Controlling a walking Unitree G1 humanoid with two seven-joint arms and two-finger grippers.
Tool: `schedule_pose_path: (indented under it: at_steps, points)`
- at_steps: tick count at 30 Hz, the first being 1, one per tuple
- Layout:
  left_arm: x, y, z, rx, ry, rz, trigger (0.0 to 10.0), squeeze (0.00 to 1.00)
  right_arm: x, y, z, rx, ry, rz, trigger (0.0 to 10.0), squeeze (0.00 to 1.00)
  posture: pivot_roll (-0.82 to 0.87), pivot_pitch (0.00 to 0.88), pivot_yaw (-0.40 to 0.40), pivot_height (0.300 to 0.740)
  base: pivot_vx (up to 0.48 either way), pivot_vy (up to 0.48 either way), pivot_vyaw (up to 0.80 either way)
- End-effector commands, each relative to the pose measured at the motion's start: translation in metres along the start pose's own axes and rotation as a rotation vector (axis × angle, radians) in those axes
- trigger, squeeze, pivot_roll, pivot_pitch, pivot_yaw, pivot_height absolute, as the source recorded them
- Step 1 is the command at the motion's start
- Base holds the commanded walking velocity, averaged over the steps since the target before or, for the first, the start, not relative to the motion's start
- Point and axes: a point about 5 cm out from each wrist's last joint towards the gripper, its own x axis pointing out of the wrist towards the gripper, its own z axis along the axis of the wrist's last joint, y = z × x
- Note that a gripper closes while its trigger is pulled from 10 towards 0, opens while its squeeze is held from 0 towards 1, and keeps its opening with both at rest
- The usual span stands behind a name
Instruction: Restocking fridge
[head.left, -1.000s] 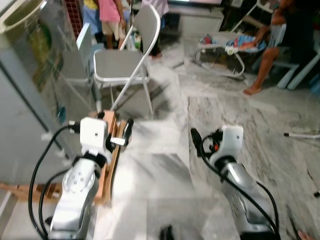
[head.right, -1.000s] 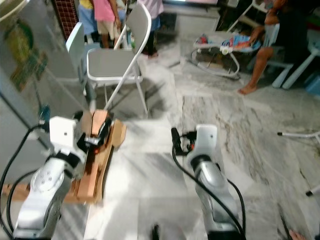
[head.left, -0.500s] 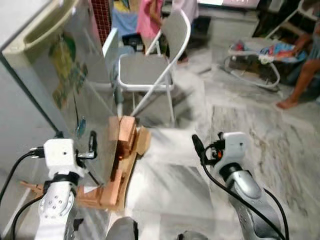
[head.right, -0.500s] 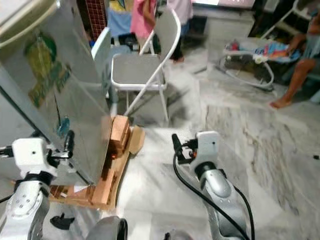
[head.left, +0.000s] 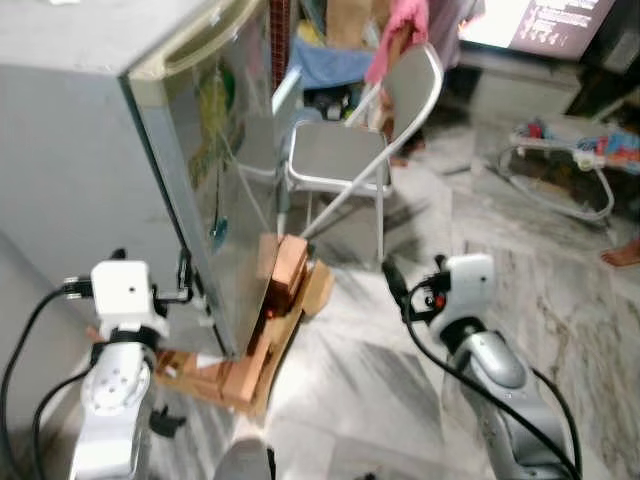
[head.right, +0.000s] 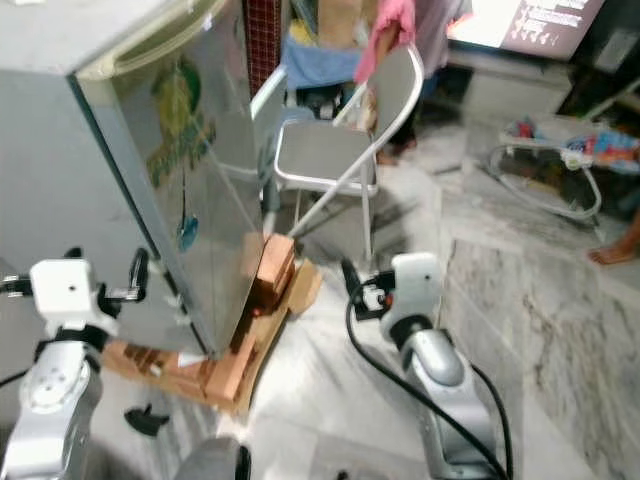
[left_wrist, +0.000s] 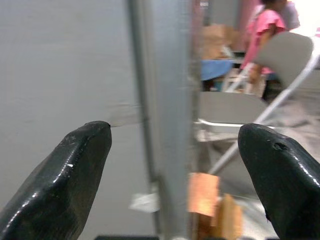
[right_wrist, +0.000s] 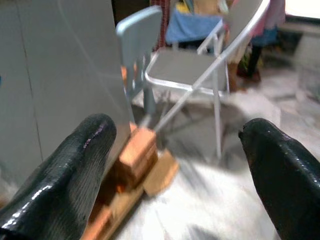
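A: What takes up most of the scene?

B: The grey fridge (head.left: 110, 140) on the left, its door shut, with a green sticker (head.right: 178, 122) on the shiny side facing right. It stands on wooden blocks and bricks (head.left: 262, 330) over the pale marble floor (head.left: 390, 370).

A: And beyond it?

B: A grey folding chair (head.left: 350, 160) just to the far right of the fridge, and a person in a pink top (head.left: 400, 30) behind the chair. At the far right lies a baby bouncer (head.left: 560, 170), with a lit screen (head.left: 540, 22) above it.

A: Where are the arms?

B: Both are raised in front. The left gripper (left_wrist: 180, 165) is near the fridge's corner, fingers spread wide with nothing between them; in the left wrist view the fridge edge runs up between the two black fingertips (left_wrist: 80, 160). The right gripper (right_wrist: 180, 165) hangs over the floor to the right of the blocks, also released and empty, looking towards the chair and the bricks.

A: Anything small?

B: A small dark object (head.right: 147, 420) on the floor near the left arm; I cannot tell what it is.
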Motion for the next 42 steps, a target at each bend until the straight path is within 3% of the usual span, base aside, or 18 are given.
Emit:
schedule_pose_path:
  at_steps: [1, 8, 16, 24, 30, 40, 42]
  points:
    - [0.004, -0.010, 0.001, -0.022, -0.002, -0.062, 10.0, 0.00, -0.002, -0.004, 0.004, -0.010, -0.008, -0.024, 10.0, 0.00, 0.08, 0.109, -0.062, 0.740, 0.000, 0.000, 0.00]
    - [0.018, -0.024, 0.000, -0.015, -0.011, -0.116, 10.0, 0.00, -0.004, -0.002, 0.003, 0.008, 0.006, -0.038, 10.0, 0.00, 0.07, 0.129, -0.060, 0.740, 0.000, 0.000, 0.00]
    - [0.042, -0.011, -0.001, 0.042, -0.016, 0.024, 10.0, 0.00, -0.009, -0.004, 0.005, 0.004, 0.010, -0.053, 10.0, 0.00, 0.04, 0.140, -0.049, 0.740, 0.000, 0.000, 0.00]
    - [0.054, -0.022, 0.005, 0.016, -0.065, -0.029, 10.0, 0.00, -0.009, -0.004, 0.008, 0.005, 0.009, -0.053, 10.0, 0.00, 0.03, 0.143, -0.052, 0.740, 0.000, 0.000, 0.00]
    - [0.046, -0.028, 0.006, -0.021, -0.079, -0.050, 10.0, 0.00, -0.009, -0.003, 0.007, -0.002, 0.013, -0.052, 10.0, 0.00, 0.04, 0.140, -0.049, 0.740, 0.000, 0.000, 0.00]
    - [0.017, -0.024, 0.000, -0.059, -0.053, -0.045, 10.0, 0.00, -0.006, -0.001, 0.004, 0.006, 0.025, -0.053, 10.0, 0.00, 0.05, 0.134, -0.047, 0.740, 0.344, 0.000, -0.14]
    - [0.005, -0.020, 0.000, -0.065, -0.036, -0.031, 10.0, 0.00, -0.006, -0.002, 0.004, -0.002, 0.026, -0.051, 10.0, 0.00, 0.04, 0.130, -0.043, 0.740, 0.368, 0.000, 0.00]
